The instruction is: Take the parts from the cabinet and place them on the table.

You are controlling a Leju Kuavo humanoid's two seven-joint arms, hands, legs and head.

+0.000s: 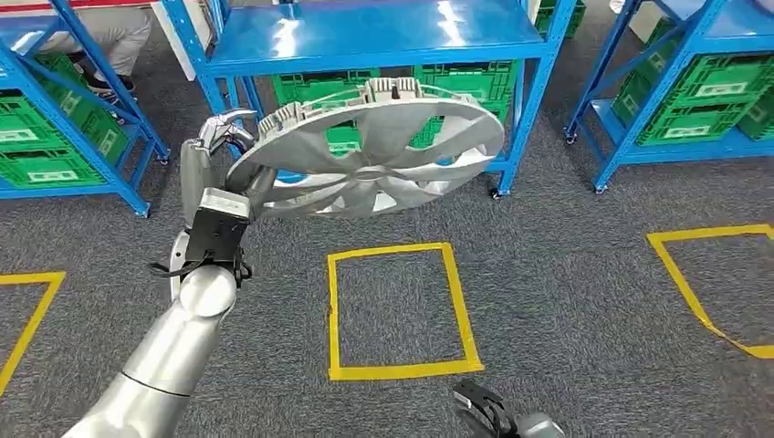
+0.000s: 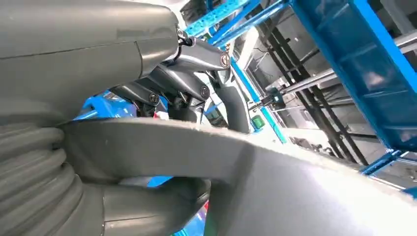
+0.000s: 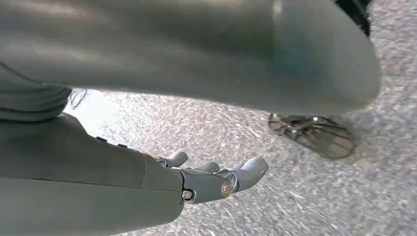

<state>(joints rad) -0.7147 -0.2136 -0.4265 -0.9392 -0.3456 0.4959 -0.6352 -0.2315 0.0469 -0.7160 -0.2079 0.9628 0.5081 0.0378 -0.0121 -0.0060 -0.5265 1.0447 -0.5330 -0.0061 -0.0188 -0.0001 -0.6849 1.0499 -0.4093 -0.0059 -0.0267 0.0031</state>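
Note:
A large silver wheel cover [image 1: 374,151] with curved spokes hangs tilted in the air in front of a blue shelf unit [image 1: 365,32]. My left hand [image 1: 219,146] grips it at its left rim, fingers curled over the edge. In the left wrist view the dark fingers [image 2: 196,59] wrap over the wheel cover's grey rim [image 2: 295,187], with the thumb beneath it. My right hand [image 1: 484,409] hangs low at the bottom of the head view. Its fingers [image 3: 216,177] are spread above the carpet and hold nothing.
Green crates [image 1: 465,82] stand on the lower shelves of several blue racks [image 1: 675,100]. A yellow tape square [image 1: 397,310] marks the grey carpet ahead, with other tape marks [image 1: 703,283] at the sides. A person's legs [image 1: 109,36] are at the far left.

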